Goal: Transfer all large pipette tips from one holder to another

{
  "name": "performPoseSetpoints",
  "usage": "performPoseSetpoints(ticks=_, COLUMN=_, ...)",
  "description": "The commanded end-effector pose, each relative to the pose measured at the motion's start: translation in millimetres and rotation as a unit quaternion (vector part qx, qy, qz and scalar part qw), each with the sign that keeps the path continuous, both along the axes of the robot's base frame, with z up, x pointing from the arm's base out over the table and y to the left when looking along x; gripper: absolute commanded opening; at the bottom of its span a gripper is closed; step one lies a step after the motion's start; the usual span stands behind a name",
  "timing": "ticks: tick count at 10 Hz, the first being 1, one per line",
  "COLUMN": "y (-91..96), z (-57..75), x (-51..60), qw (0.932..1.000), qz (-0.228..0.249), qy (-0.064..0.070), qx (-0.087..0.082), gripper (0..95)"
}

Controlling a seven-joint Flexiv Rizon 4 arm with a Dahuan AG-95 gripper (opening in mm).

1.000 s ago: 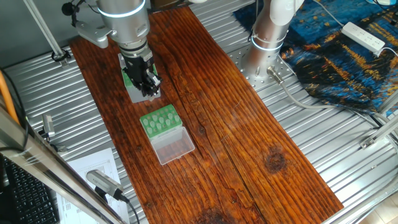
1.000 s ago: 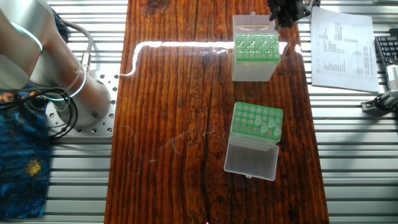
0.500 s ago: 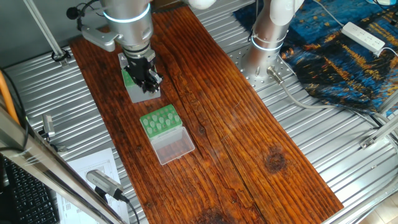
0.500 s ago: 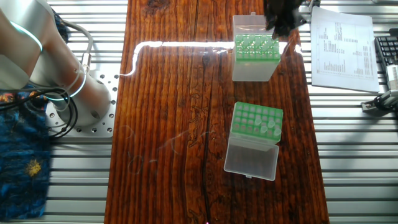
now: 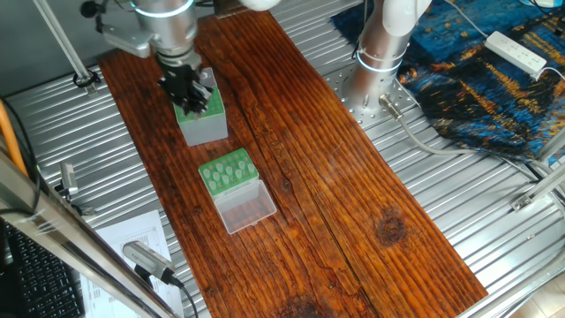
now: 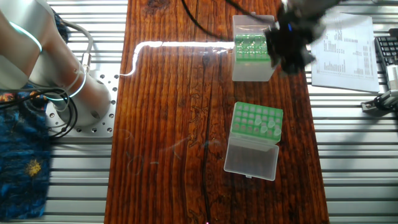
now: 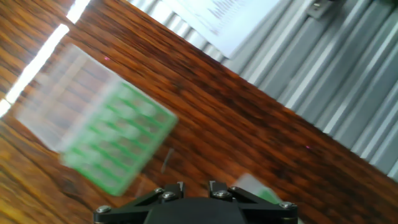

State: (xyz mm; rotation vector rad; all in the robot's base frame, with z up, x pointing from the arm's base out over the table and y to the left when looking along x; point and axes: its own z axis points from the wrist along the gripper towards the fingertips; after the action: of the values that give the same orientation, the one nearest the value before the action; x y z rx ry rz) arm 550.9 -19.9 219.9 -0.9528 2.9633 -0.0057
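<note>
My gripper (image 5: 184, 88) hangs over the far left part of the wooden board (image 5: 335, 168), above the taller grey-sided holder (image 5: 202, 117); in the other fixed view it is a dark smear (image 6: 287, 45) at that holder's edge, towards the printed sheet (image 6: 343, 46). I cannot tell whether the fingers are parted or closed: both fixed views show only a blurred dark block, and the hand view shows just the finger bases at the bottom edge, with nothing I can make out between them. From the hand camera the taller holder (image 7: 99, 140) lies to the left, tilted in frame and soft with blur, its green hole plate visible. Nearer along the board sits the low green rack (image 5: 229, 173), its clear lid (image 5: 245, 207) lying open and flat on the near side. A few pale pipette tips (image 6: 268, 129) stand in the rack's holes on the side nearest the lid. The two boxes stand apart, with bare wood between them. Beyond the board's right edge stands the arm's base (image 5: 381, 53) on the ribbed metal table (image 5: 494, 212), with a blue patterned cloth (image 5: 477, 79) and a white power strip (image 5: 518, 51) further right.
</note>
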Motion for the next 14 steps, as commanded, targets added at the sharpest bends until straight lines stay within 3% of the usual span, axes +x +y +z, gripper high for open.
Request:
performPoseSetpoints(ticks=1, y=-25.5, z=-12.4, x=4.4, qw=1.0000, qz=-0.004, qy=0.001, qx=-0.002, gripper=19.0)
performPoseSetpoints(ticks=3, y=-38.7, z=-19.7, x=5.7, qw=0.9998, qz=0.015, qy=0.007, qx=-0.007, gripper=19.0)
performPoseSetpoints(ticks=5, y=-48.7, z=-27.2, x=3.2, qw=0.9991, qz=0.028, qy=0.014, qx=-0.027, gripper=19.0)
performPoseSetpoints(ticks=8, y=-61.4, z=-42.7, x=-3.2, qw=0.9997, qz=-0.002, qy=0.012, qx=-0.021, gripper=19.0)
performPoseSetpoints(ticks=14, y=-87.9, z=-54.1, x=-9.7, qw=0.9995, qz=-0.029, qy=0.011, qx=-0.010, gripper=19.0)
